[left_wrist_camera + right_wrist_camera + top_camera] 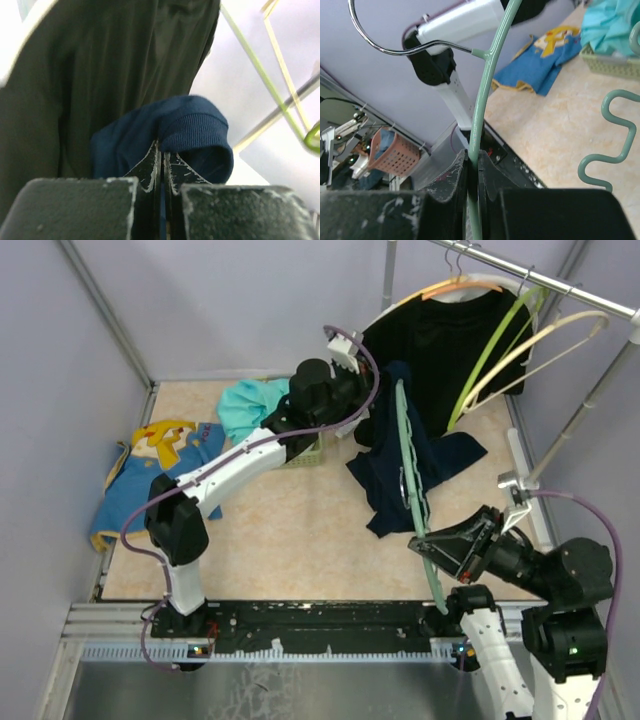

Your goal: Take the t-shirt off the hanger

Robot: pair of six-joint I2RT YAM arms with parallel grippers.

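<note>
While the navy t-shirt point(385, 475) hangs free of the green hanger point(402, 435), tail on the table point(300, 530), top view has left gripper point(368, 395) at its upper edge and right gripper point(432, 540) at hanger's low end. L wrist: jaws pinched on shirt's ribbed edge, black shirt point(100, 60) behind. R wrist: jaws clamped on hanger rod.

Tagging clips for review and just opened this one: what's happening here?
The right gripper has its jaws shut on the pale green hanger, holding it up over the table. The left gripper has its jaws pinched shut on a ribbed edge of the navy t-shirt. The shirt is already off: it hangs from the left gripper. A black t-shirt hangs on the rail behind.
</note>
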